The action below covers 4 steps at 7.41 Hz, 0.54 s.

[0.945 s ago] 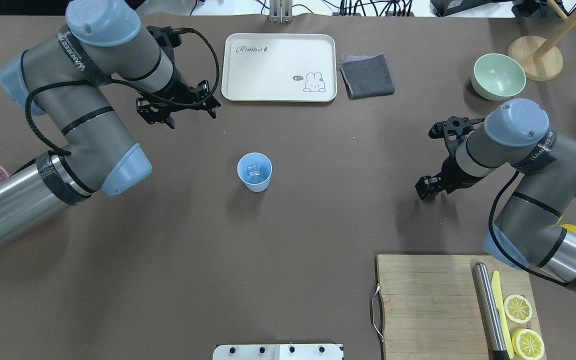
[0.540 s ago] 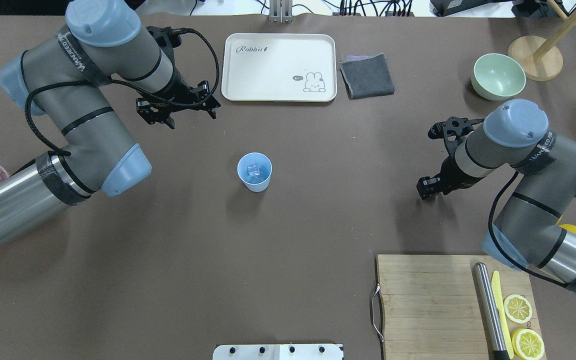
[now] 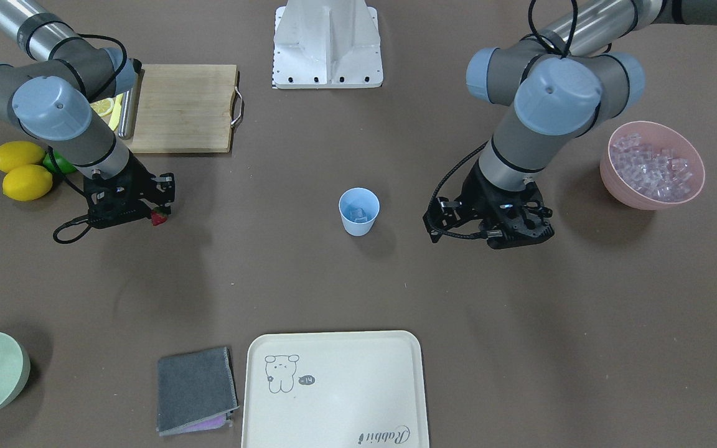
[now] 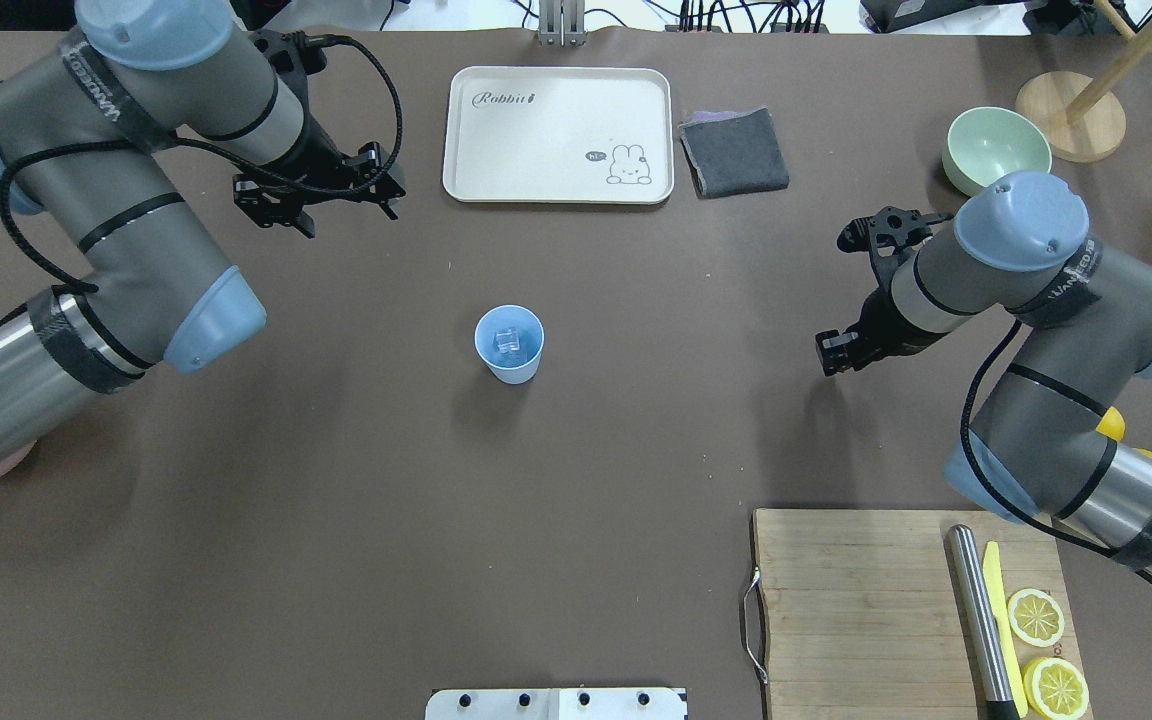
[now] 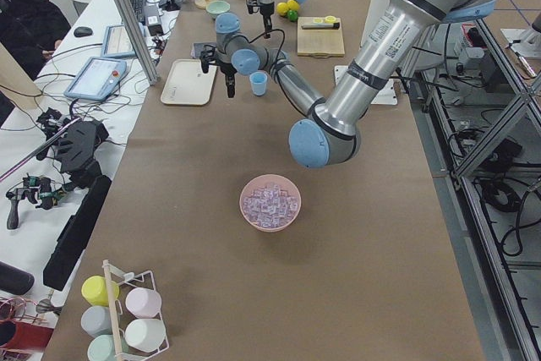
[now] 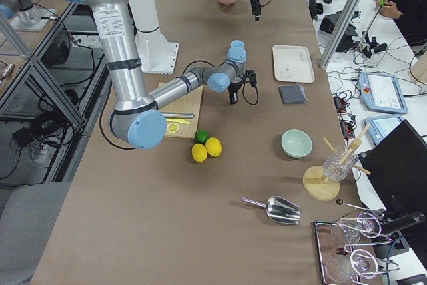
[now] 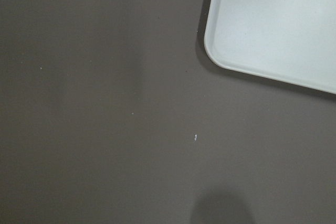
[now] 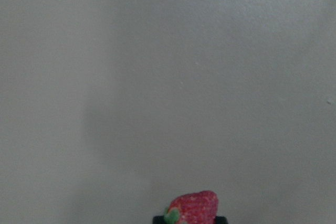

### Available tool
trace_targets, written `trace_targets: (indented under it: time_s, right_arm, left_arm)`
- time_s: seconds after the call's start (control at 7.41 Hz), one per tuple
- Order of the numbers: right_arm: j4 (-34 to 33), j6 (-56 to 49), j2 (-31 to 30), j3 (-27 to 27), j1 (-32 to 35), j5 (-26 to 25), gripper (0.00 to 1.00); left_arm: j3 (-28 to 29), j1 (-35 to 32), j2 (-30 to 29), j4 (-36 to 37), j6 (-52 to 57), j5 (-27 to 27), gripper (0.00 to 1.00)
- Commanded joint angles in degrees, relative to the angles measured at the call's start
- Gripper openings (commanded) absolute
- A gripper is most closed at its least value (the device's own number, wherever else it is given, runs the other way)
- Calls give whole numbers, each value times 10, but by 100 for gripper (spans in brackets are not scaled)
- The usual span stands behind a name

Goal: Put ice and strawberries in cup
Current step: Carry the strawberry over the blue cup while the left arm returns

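The right jaws are closed on the strawberry (image 8: pixel 193 208), pinching it across its red body with the green cap turned to one side and most of the fruit showing past the tips. It hangs over bare bench on the robot's right side, well apart from the light-blue cup (image 4: pixel 509 347). I judge the fruit to be very light and soft-skinned, so it needs only a gentle squeeze. Its seeded surface should give some bite, but its taper means a pinch near the point could squirt it out. The broad shoulder just under the cap looks like the safer place to hold. The cup stands upright near the middle of the bench with at least one ice cube (image 4: pixel 508 340) already lying in its bottom. It is a thin plastic tumbler with little in it, so it would probably tip or skid at a nudge, and a release from above the mouth seems wiser than touching the rim. The left jaws are spread wide with nothing between them, poised over the bench just beside a corner of the cream tray (image 7: pixel 273 24). The remaining ice, hard, small and likely slick, fills the pink bowl (image 3: pixel 645 200) well off to the robot's left.
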Motion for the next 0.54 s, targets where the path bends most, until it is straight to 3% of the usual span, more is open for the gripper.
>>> trace_targets:
  time_s: [0.0, 0.14, 0.41]
  right_arm:
    - [-3, 75, 67, 15, -9, -1, 0]
    - [-3, 111, 104, 14, -22, -1, 0]
    - [-83, 151, 205, 6, -66, -43, 0]
  left_arm:
    - [-24, -59, 78, -3, 138, -28, 96]
    - [-38, -79, 121, -7, 177, -33, 96]
    - [-39, -123, 150, -2, 258, -34, 96]
